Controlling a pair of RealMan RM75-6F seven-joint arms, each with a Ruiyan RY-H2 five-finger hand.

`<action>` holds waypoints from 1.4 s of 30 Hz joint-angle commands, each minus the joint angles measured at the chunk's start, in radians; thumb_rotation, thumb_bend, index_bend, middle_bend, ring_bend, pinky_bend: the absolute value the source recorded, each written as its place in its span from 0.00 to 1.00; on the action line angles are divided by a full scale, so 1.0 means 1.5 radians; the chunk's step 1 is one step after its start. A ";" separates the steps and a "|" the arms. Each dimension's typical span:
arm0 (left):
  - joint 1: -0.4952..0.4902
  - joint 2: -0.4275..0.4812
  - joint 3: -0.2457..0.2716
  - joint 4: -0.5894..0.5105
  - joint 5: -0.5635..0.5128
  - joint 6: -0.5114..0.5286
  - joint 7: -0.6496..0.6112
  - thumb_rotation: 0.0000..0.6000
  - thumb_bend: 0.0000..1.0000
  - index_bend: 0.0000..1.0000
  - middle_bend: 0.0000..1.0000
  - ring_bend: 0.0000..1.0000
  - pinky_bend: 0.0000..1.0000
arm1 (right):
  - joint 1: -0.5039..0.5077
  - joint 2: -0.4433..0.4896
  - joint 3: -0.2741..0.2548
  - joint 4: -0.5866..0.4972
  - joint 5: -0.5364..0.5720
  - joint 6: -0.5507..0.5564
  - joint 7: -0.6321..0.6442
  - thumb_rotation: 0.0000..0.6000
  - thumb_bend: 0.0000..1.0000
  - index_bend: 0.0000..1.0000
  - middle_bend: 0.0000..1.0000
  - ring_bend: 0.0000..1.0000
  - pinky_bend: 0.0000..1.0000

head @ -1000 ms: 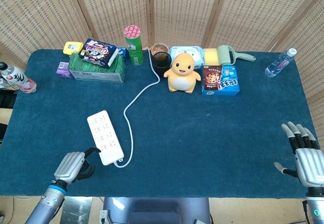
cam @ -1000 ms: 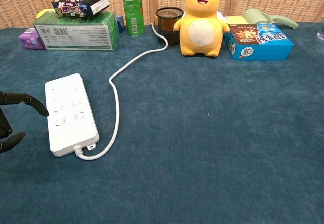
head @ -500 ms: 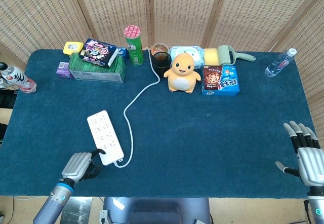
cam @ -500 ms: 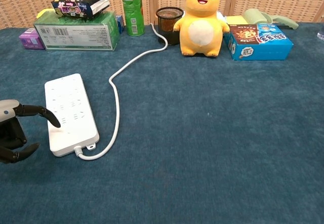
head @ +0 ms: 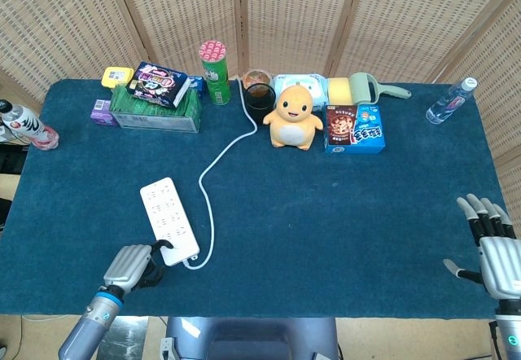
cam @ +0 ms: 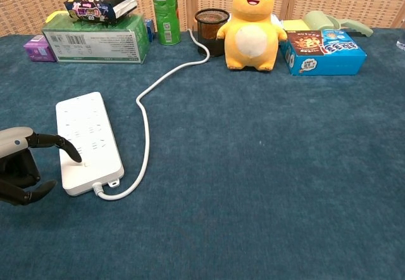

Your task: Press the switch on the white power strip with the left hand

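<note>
The white power strip [head: 168, 220] lies flat on the blue cloth at the left front, and its white cable [head: 213, 164] curves back toward the far objects. My left hand [head: 134, 266] sits just in front of and left of the strip's near end. One dark finger [cam: 63, 144] reaches out, and its tip lies over the near part of the power strip [cam: 88, 140]. The other fingers of the left hand [cam: 19, 166] are curled in. The switch is not distinguishable under the fingertip. My right hand [head: 492, 250] rests at the front right, its fingers spread and holding nothing.
Along the back stand a green box [head: 155, 109] with a snack bag on it, a green can [head: 216, 72], a dark cup [head: 260, 91], a yellow plush toy [head: 293, 117] and a blue box [head: 355, 128]. Bottles stand at the far left [head: 24, 124] and far right [head: 449, 101].
My left hand has moved right and forward toward the strip, and its extended finger has come from beside the strip's left edge onto its near end. The right hand barely moved.
</note>
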 commanded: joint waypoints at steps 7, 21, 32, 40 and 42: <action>-0.009 -0.010 -0.002 0.015 -0.013 -0.004 -0.004 1.00 0.51 0.27 1.00 1.00 1.00 | 0.001 0.001 0.000 0.001 0.001 -0.002 0.003 1.00 0.00 0.03 0.01 0.00 0.00; -0.024 -0.016 0.001 0.022 -0.037 -0.012 0.006 1.00 0.50 0.27 1.00 1.00 1.00 | 0.000 0.001 0.000 0.004 0.001 -0.001 0.006 1.00 0.00 0.03 0.01 0.00 0.00; -0.029 -0.005 0.003 0.005 -0.033 -0.002 0.003 1.00 0.50 0.27 1.00 1.00 1.00 | 0.001 0.001 0.000 0.005 0.002 -0.003 0.008 1.00 0.00 0.03 0.01 0.00 0.00; -0.037 -0.004 0.001 -0.001 -0.046 -0.001 0.012 1.00 0.49 0.27 1.00 1.00 1.00 | 0.000 0.002 0.000 0.005 0.002 -0.002 0.007 1.00 0.00 0.03 0.01 0.00 0.00; -0.037 -0.005 0.000 -0.002 -0.045 0.000 0.012 1.00 0.49 0.27 1.00 1.00 1.00 | 0.001 0.002 0.000 0.005 0.003 -0.003 0.008 1.00 0.00 0.03 0.01 0.00 0.00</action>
